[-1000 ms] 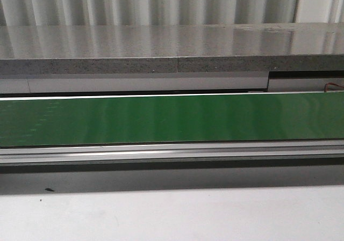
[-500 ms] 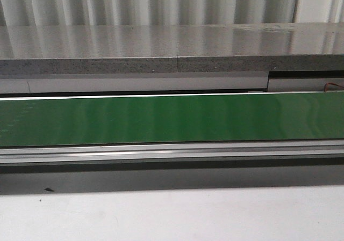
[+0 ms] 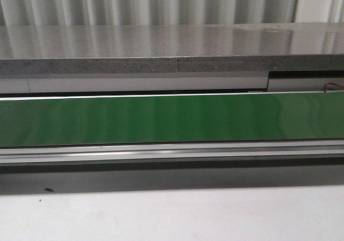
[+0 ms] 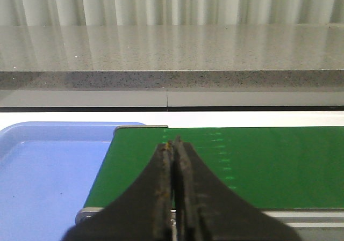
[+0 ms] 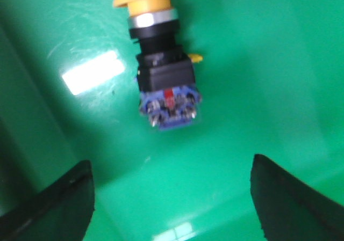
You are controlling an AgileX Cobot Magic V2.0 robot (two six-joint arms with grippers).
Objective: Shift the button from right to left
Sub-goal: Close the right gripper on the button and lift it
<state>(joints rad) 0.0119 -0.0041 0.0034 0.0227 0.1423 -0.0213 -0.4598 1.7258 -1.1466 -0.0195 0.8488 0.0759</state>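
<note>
Left gripper (image 4: 173, 147): fingers pressed together, nothing between them, pointing level and forward.
Right gripper (image 5: 172, 198): fingers (image 5: 59, 203) spread wide apart, pointing down, nothing between them.
Front view: neither arm visible.

Even indoor light, glare patch beside blurred button (image 5: 159, 58), sheen on countertop (image 3: 161, 48)

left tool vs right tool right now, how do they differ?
Left tool: fingers pressed together, holding nothing, over the end of the green conveyor belt beside a blue tray.
Right tool: fingers spread wide, open above the button, which lies on its side on a green surface, untouched.
Shared: both have black fingers, and neither shows in the front view.
</note>
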